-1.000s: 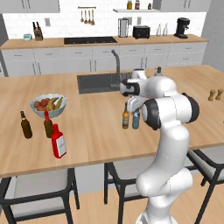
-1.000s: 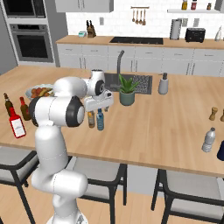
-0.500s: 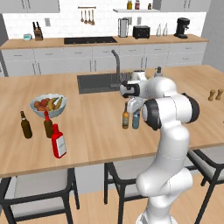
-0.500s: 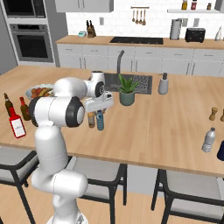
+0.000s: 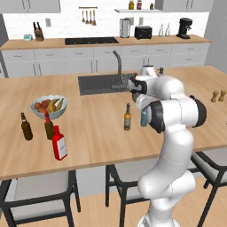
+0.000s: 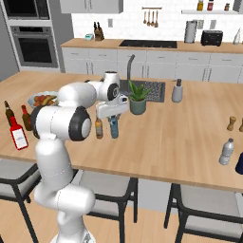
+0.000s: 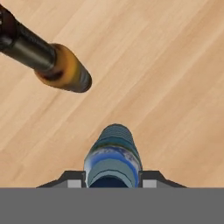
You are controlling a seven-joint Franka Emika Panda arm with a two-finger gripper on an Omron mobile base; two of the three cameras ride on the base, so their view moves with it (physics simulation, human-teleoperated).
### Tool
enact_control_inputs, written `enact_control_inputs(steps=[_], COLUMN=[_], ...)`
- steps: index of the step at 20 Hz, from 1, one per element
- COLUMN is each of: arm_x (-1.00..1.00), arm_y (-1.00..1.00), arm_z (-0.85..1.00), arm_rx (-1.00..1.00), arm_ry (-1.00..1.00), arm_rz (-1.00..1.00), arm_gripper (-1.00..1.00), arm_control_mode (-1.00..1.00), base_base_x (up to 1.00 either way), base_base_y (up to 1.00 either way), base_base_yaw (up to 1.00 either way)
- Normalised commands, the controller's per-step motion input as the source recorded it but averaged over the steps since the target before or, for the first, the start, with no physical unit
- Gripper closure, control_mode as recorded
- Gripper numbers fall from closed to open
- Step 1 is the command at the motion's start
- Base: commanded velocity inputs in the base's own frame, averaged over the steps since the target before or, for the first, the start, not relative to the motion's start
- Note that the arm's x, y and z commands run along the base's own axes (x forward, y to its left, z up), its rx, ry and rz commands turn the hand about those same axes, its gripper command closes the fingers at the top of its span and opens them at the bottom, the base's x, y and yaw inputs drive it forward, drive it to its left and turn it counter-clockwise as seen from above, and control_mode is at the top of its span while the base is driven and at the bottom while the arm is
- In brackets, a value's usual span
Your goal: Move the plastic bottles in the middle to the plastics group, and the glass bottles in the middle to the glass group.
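Observation:
The pale-blue plastic bottle (image 7: 113, 157) is held in my gripper, which is lifting it off the wooden counter. One fingertip presses each side of the bottle. From the base cameras the gripper (image 6: 113, 113) sits over the blue bottle (image 6: 114, 128), partly hidden behind my arm (image 5: 144, 118). Just left of it stands the slim amber bottle (image 6: 98, 128) (image 5: 127, 117) (image 7: 52, 61), untouched. The red white-labelled bottle (image 5: 59, 143) (image 6: 18, 136) stands at the left front. Beside it are two dark brown bottles, one plain (image 5: 26, 127) and one red-topped (image 5: 48, 126).
A fruit bowl (image 5: 48, 105) sits behind the dark bottles. The sink with its faucet (image 5: 116, 66) and a potted plant (image 6: 138, 98) lie behind the hand. A clear bottle (image 6: 227, 152) stands at the right end near two small shakers (image 6: 231, 123).
The hand stays over the blue bottle and has moved up and to the right with it. The blue bottle has moved with the hand; the amber one has not visibly moved.

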Motion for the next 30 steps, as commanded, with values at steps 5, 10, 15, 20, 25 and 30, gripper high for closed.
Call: enact_control_inputs(steps=[5, 10, 15, 20, 25, 30], arm_x=[-0.44, -0.93, -0.89, -0.52, -0.07, 0.00], arm_y=[-0.93, -0.97, -0.98, -0.91, -0.81, -0.73], arm_z=[0.34, 0.14, 0.04, 0.00, 0.00, 0.00], arm_rx=[0.00, 0.01, 0.00, 0.00, -0.02, -0.01], arm_ry=[0.01, 0.00, 0.01, 0.04, 0.05, 0.00], arm_rz=[-0.05, -0.13, -0.17, -0.20, -0.20, -0.17], arm_gripper=[1.00, 1.00, 1.00, 1.00, 1.00, 1.00], arm_control_mode=[-1.00, -1.00, -1.00, -1.00, -1.00, -1.00], base_base_x=[0.00, 0.00, 0.00, 0.00, 0.00, 0.00], base_base_y=[0.00, 0.00, 0.00, 0.00, 0.00, 0.00], base_base_yaw=[0.00, 0.00, 0.00, 0.00, 0.00, 0.00])
